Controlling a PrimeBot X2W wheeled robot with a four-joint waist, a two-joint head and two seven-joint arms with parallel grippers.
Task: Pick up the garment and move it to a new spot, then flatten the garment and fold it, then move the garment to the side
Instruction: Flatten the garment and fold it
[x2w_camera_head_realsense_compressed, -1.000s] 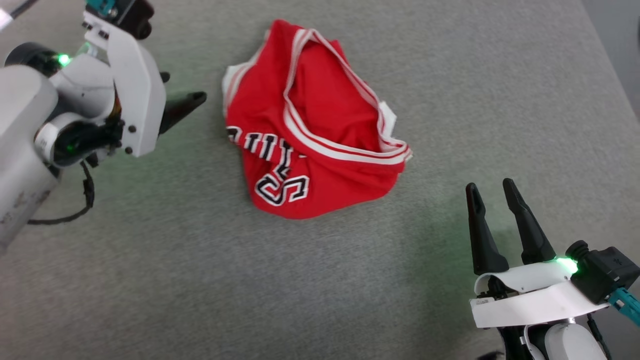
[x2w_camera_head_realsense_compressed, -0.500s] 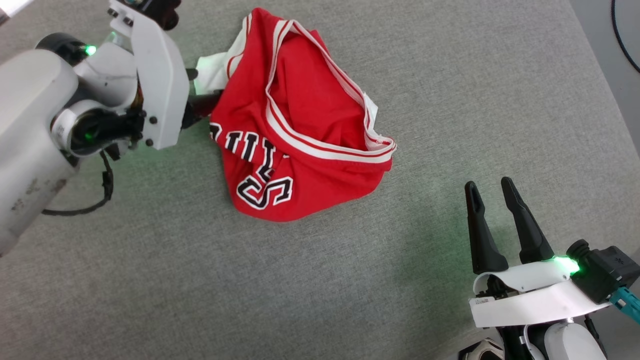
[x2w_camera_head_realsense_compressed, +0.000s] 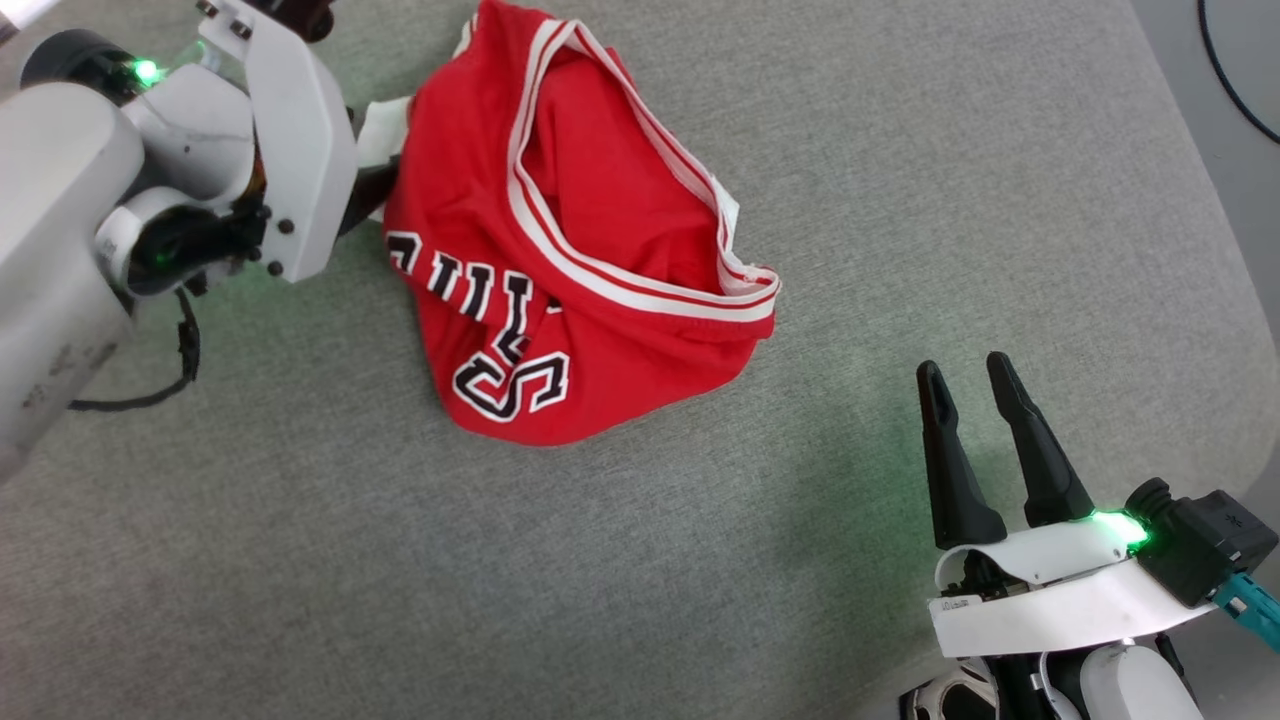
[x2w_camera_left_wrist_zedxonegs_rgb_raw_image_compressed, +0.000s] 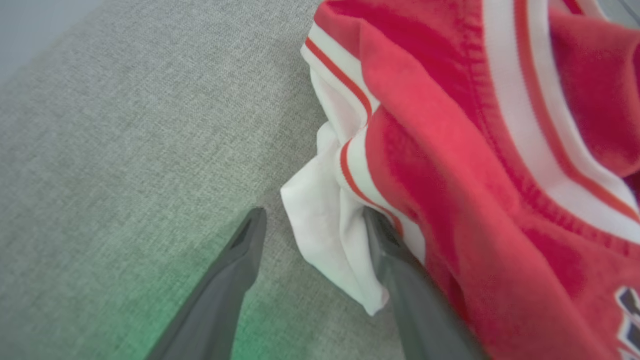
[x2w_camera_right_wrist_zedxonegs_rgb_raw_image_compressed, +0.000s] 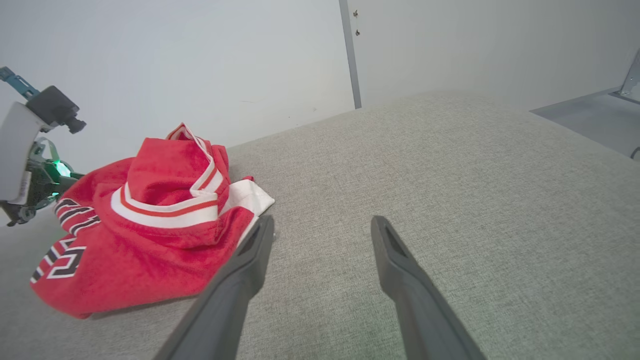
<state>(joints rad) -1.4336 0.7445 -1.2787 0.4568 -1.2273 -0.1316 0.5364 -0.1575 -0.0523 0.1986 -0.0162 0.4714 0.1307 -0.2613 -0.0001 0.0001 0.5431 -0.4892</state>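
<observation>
The garment (x2w_camera_head_realsense_compressed: 560, 230) lies crumpled on the grey surface, a red jersey with white-and-red striped trim and black lettering. My left gripper (x2w_camera_head_realsense_compressed: 375, 178) is at its left edge. In the left wrist view that gripper (x2w_camera_left_wrist_zedxonegs_rgb_raw_image_compressed: 315, 216) stands open, with a fold of the garment's white sleeve (x2w_camera_left_wrist_zedxonegs_rgb_raw_image_compressed: 325, 240) lying between its two fingers and the red body (x2w_camera_left_wrist_zedxonegs_rgb_raw_image_compressed: 475, 175) beside the right finger. My right gripper (x2w_camera_head_realsense_compressed: 963, 367) hovers open and empty at the lower right, apart from the garment. Its wrist view shows the same open gripper (x2w_camera_right_wrist_zedxonegs_rgb_raw_image_compressed: 324, 222) just right of the garment (x2w_camera_right_wrist_zedxonegs_rgb_raw_image_compressed: 145, 240).
The grey fabric surface (x2w_camera_head_realsense_compressed: 700, 560) stretches in front of and to the right of the garment. Its right edge drops to a floor with a black cable (x2w_camera_head_realsense_compressed: 1232, 80). A pale wall (x2w_camera_right_wrist_zedxonegs_rgb_raw_image_compressed: 200, 65) rises behind the surface's far edge.
The camera has shifted a little. My left gripper, a gap away from the garment a second ago, has moved right and now straddles its white sleeve fold. The right gripper has stayed put.
</observation>
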